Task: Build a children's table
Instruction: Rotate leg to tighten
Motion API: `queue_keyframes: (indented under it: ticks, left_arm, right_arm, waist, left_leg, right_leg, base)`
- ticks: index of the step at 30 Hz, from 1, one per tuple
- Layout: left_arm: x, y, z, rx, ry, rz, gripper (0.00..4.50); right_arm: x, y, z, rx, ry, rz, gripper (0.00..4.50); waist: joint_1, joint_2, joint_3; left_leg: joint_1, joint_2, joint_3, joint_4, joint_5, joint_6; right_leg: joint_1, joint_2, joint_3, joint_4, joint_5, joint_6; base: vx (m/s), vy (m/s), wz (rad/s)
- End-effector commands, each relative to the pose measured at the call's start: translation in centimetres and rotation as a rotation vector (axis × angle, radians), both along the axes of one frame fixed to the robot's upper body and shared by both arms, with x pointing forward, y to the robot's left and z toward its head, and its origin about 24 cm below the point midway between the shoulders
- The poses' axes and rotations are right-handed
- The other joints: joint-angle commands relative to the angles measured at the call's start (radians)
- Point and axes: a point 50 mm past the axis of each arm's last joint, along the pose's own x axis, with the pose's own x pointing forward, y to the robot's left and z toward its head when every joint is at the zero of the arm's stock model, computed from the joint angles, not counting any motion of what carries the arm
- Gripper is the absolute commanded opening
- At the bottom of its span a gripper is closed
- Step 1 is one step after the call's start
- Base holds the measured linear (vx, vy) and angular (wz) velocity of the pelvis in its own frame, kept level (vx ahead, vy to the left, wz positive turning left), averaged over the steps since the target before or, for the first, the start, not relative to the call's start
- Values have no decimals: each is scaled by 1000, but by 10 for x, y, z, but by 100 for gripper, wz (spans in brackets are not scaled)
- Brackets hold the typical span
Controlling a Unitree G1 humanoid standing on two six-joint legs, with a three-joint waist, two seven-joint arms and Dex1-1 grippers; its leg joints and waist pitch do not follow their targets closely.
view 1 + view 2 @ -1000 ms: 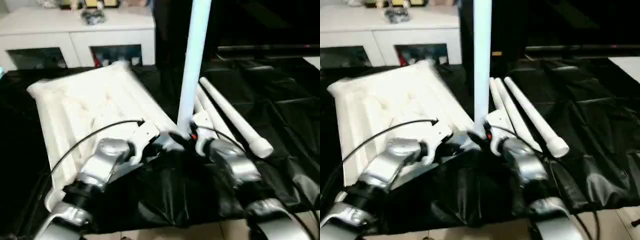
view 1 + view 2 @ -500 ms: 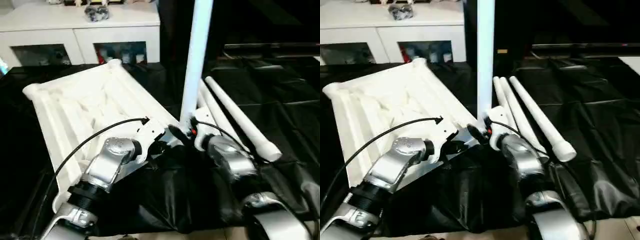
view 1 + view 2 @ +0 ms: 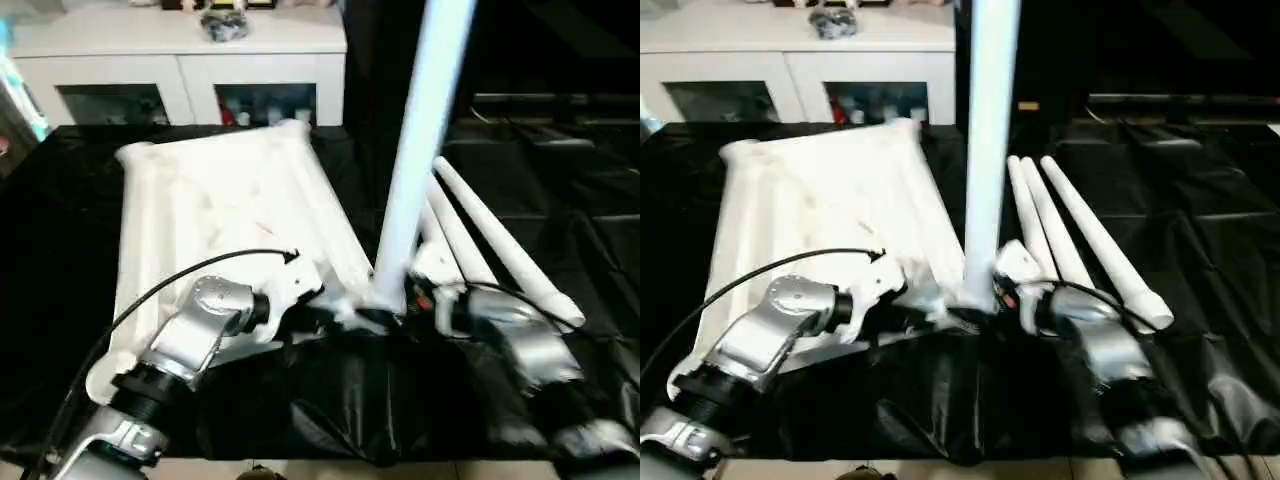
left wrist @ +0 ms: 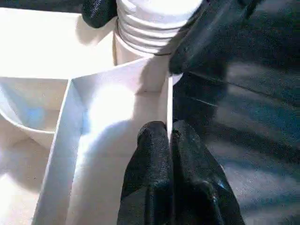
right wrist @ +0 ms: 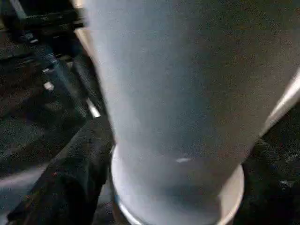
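Observation:
The white table top (image 3: 210, 200) lies upside down on the black cloth. One white leg (image 3: 415, 160) stands upright at its near right corner socket. My right gripper (image 3: 395, 308) is shut on this leg's base, and its black fingers (image 5: 70, 178) flank the leg (image 5: 178, 93). My left gripper (image 3: 335, 315) is shut on the thin rim wall (image 4: 166, 108) beside that corner, just short of the leg's threaded end (image 4: 154, 23). Three loose legs (image 3: 1080, 235) lie side by side on the cloth to the right.
A white cabinet (image 3: 180, 45) with shelf openings and small items on top stands behind the table. Wrinkled black cloth (image 3: 560, 180) covers the work surface. A cable (image 3: 770, 270) loops over my left forearm.
The camera has shifted a little. Beyond that, the table top's far end has swung right, toward the loose legs. Both grippers keep their hold at the near corner.

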Motion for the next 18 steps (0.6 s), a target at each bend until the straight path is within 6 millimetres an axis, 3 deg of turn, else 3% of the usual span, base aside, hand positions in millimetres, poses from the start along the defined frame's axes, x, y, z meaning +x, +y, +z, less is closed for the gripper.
queue_keyframes:
  ticks: [1, 3, 11, 15, 16, 18]
  left_arm:
    - [4, -10, 12, -32, -35, -69, 0]
    - [4, -8, 11, -23, -31, -78, 0]
    - [6, -6, 10, -22, -33, -84, 0]
    - [10, -10, 11, -45, -60, -4, 0]
    - [12, -11, 12, -53, -62, 17, 0]
    - [16, -15, 12, -68, -78, 90, 0]
  right_arm:
    - [-8, 13, -2, -2, 25, 114, 319]
    - [-10, 13, -2, -8, 33, 132, 289]
    - [-16, 19, -1, -1, 58, 154, 274]
    - [-3, 23, -8, -15, 30, -10, 274]
    - [1, 24, -10, -25, 16, -64, 274]
    - [14, 28, -13, -5, 14, -214, 273]
  waist:
    - [-3, -5, -63]
    - [-2, -5, -63]
    - [7, -5, -65]
    - [4, -4, -63]
    - [1, -4, -61]
    - [-13, -8, -59]
  left_leg:
    - [26, 71, -29, -76, -312, 29]
    - [27, 71, -30, -76, -313, 26]
    - [26, 72, -29, -74, -287, 31]
    - [26, 69, -32, -76, -310, 13]
    - [29, 69, -32, -77, -328, 1]
    - [27, 68, -37, -82, -350, -16]
  right_leg:
    - [32, -88, 60, -84, -307, -186]
    - [30, -88, 60, -84, -306, -189]
    - [31, -89, 61, -80, -278, -194]
    - [32, -92, 59, -83, -319, -189]
    - [27, -92, 59, -86, -348, -184]
    - [30, -93, 57, -86, -374, -181]
  base:
    - [0, 0, 0]
    - [0, 0, 0]
    - [0, 0, 0]
    - [0, 0, 0]
    - [0, 0, 0]
    - [0, 0, 0]
